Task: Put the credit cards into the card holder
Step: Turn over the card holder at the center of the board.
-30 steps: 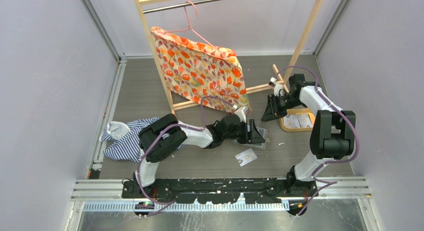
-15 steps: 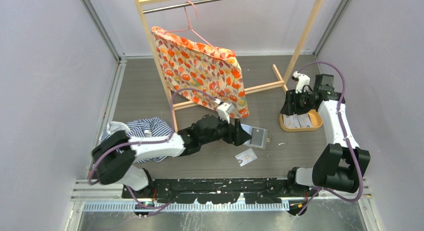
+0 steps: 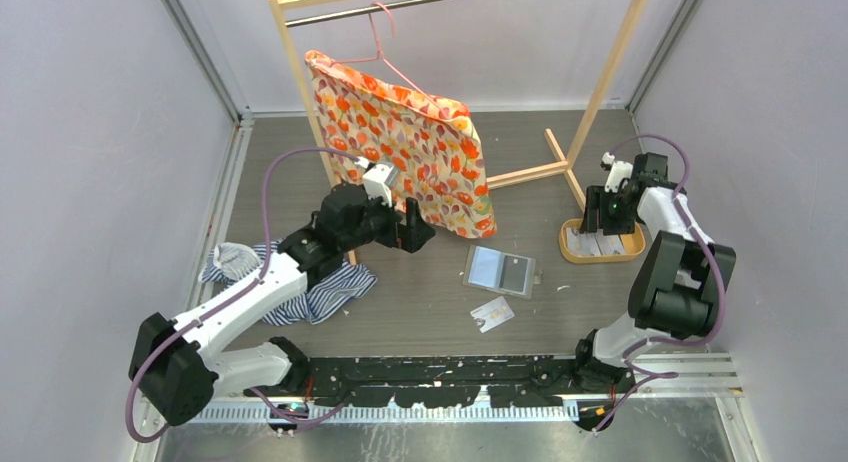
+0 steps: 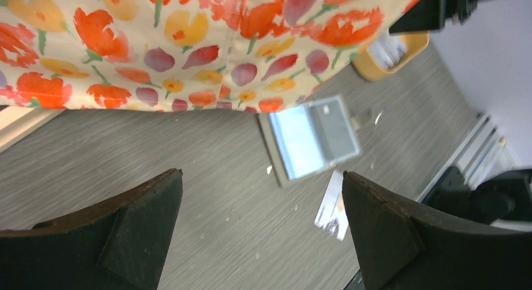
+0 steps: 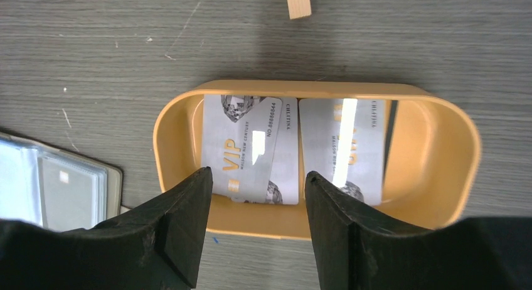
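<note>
At your far left, a striped cloth (image 3: pixel 330 287) lies bunched on the surface (image 3: pixel 420 297). Your left fingers (image 4: pixel 125 233) stand wide apart with nothing between them. They are raised beside the lower edge of the floral cloth (image 3: pixel 400 147), which hangs from a pink hanger on the wooden rack (image 3: pixel 300 72).

Near the middle, the card holder (image 3: pixel 498 270) lies open and flat, well apart from both arms. It has a taupe rim with clear sleeves inside. The left half shines pale blue and the right half looks grey, with a small tab sticking out at its right edge. The left wrist view shows it (image 4: pixel 310 144) just below the floral hem.

Just in front of the holder, one loose card (image 3: pixel 492 313) rests on the surface, white with small gold marks.

At your right, the tan tray (image 5: pixel 452 152) holds the other credit cards (image 5: pixel 241 145). They are pale grey, overlapping at the left, and one reads "VIP" in gold. Another (image 5: pixel 342 149) lies beside them under a bright glare.

Your right fingers (image 5: pixel 169 233) hover over the tray's near rim. They are parted to a moderate gap and grip nothing.
</note>
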